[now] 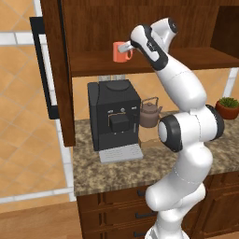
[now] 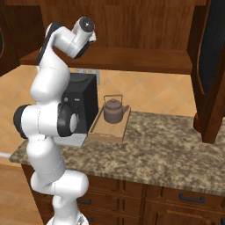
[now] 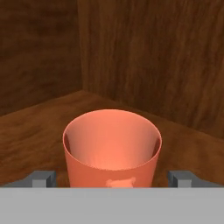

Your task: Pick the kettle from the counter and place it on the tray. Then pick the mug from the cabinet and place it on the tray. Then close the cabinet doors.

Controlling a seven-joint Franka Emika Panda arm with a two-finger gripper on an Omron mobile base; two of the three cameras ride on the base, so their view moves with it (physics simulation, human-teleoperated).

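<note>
The mug stands upright on the wooden shelf inside the cabinet, near the back corner where two dark wood walls meet; in the hand view its open mouth faces up and its orange-red wall sits squarely between the two grey fingertips, one at each side of its base. The gripper is spread as wide as it goes, with a clear gap between each fingertip and the mug's side, so it straddles the mug without gripping it. In the left base view the mug shows on the shelf with the gripper reaching in against its right side, at handle height. Below the shelf, the kettle already sits upright on the tray, which lies on the counter just beside the black coffee machine. The left one of the cabinet doors stands swung open, its black bar handle facing outward; in the right base view the other open door hangs at the right edge. A small potted plant sits at the far right of the counter, well apart from the tray.
</note>
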